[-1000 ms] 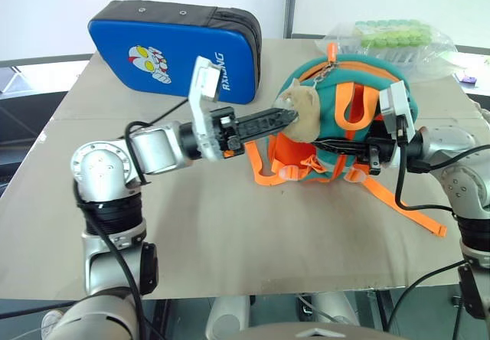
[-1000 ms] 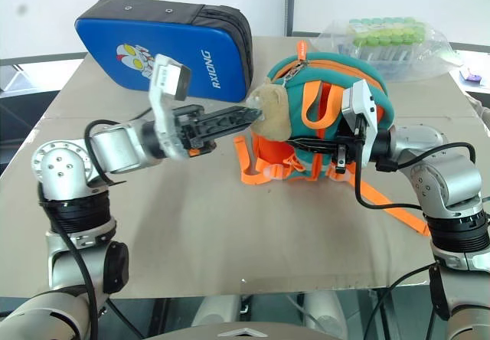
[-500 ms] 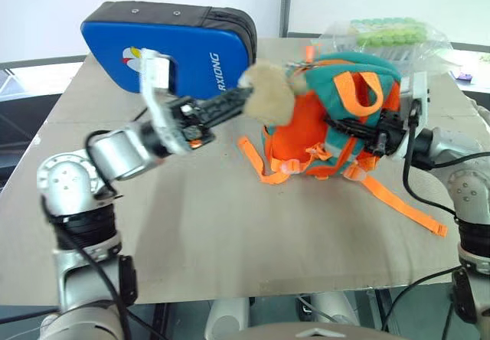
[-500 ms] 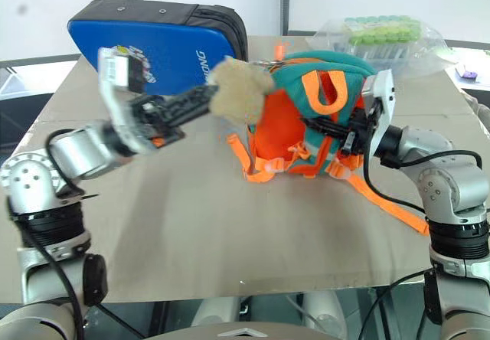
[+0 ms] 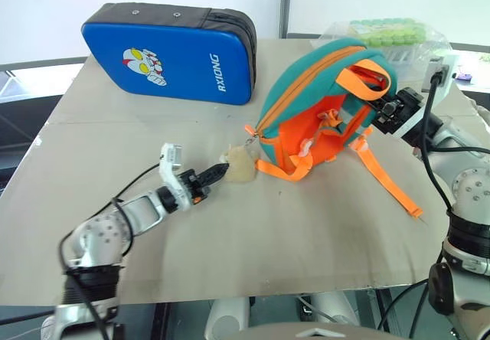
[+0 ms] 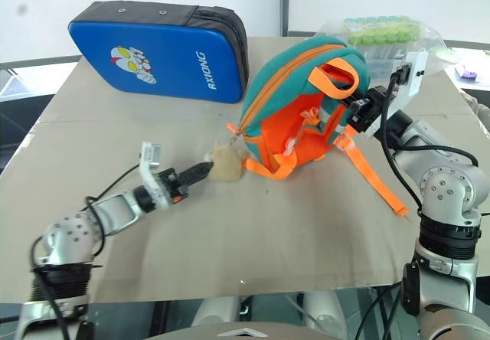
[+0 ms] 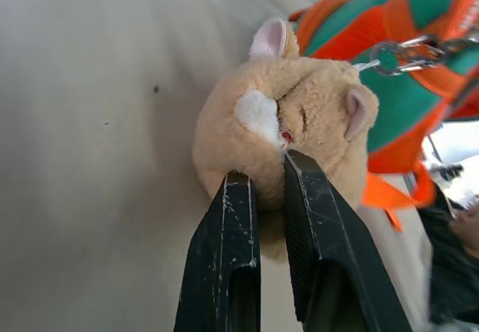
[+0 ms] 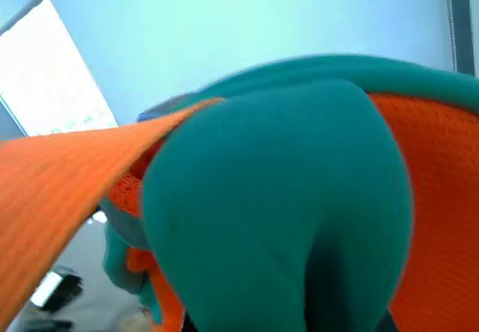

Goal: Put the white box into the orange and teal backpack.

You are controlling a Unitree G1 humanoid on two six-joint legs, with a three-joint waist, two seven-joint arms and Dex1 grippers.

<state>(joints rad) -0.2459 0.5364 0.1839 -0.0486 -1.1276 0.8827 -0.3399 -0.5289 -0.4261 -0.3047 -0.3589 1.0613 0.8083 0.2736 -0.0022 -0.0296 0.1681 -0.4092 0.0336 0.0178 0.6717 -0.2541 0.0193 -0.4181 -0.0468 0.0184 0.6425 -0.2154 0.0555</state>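
The orange and teal backpack (image 5: 306, 102) stands tipped up on the table, its orange strap side facing me. My right gripper (image 5: 387, 110) is shut on it near the orange top loop (image 5: 374, 76) and holds that side raised; the right wrist view shows the backpack's teal and orange fabric (image 8: 284, 197) close up. The tan plush animal head (image 5: 239, 165) hangs from the backpack by a small chain and rests on the table to its left. My left gripper (image 7: 266, 171) is low over the table, shut on that plush head (image 7: 299, 123). The white box is out of view.
A blue padded case (image 5: 172, 49) with a cartoon figure stands at the back left. A clear plastic bag of green-capped items (image 5: 390, 37) lies at the back right. An orange strap (image 5: 387, 183) trails toward the table's right front. The brown table (image 5: 268, 248) ends near me.
My left gripper, still closed on the plush head, dropped with it to the table, toward the left. My right gripper turned upward, and the backpack tipped over so its zipped teal side shows.
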